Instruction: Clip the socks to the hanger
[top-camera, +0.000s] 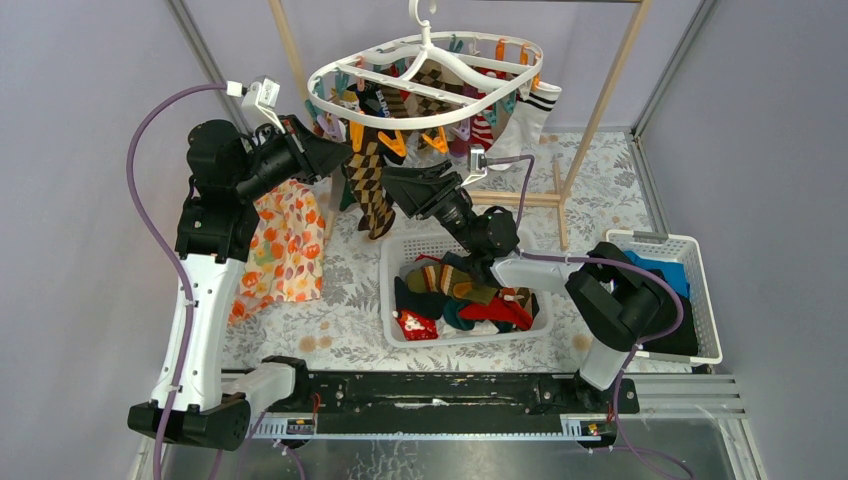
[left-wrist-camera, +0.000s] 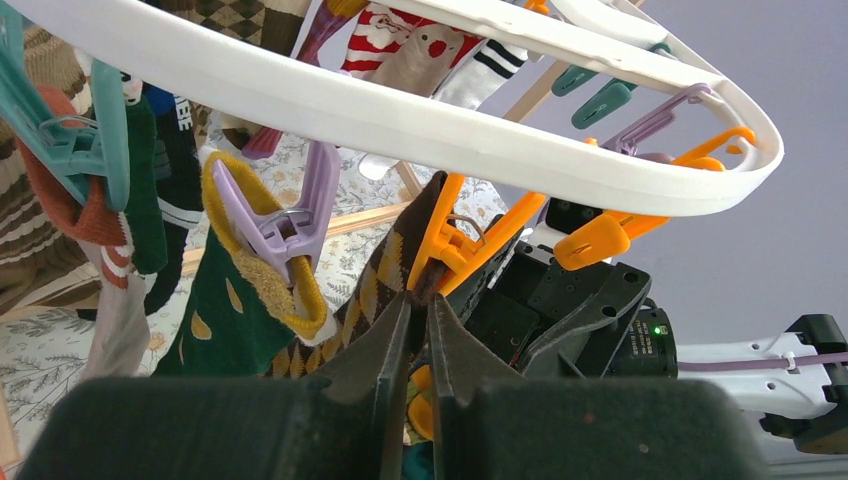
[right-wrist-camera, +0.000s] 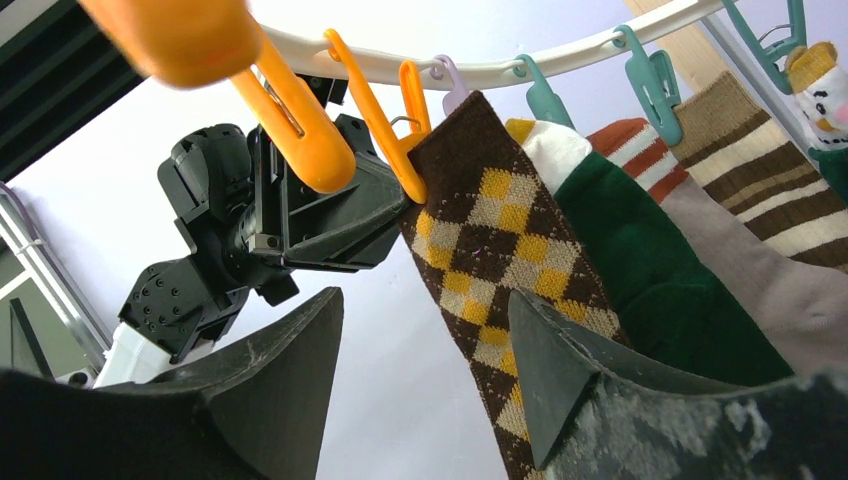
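Top view: hook of the hanger (top-camera: 445, 62) cut off by the upper edge; fingertips of the left gripper (top-camera: 347, 151) lost among the hung socks. Left wrist view: the pinched edge of the brown argyle sock (left-wrist-camera: 375, 290) vanishes between the fingers. Right wrist view: nearest orange clip (right-wrist-camera: 180, 35) blurred and cropped at top; the sock's lower end is hidden behind the right gripper (right-wrist-camera: 425, 293).

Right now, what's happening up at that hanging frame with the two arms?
Both arms are up at the white oval plastic drying hanger. A brown-and-mustard argyle sock hangs from its orange plastic clip. The left gripper appears to pinch the sock's top edge by the clip, jaws nearly shut; the right gripper has its jaws open just short of the sock, not touching.
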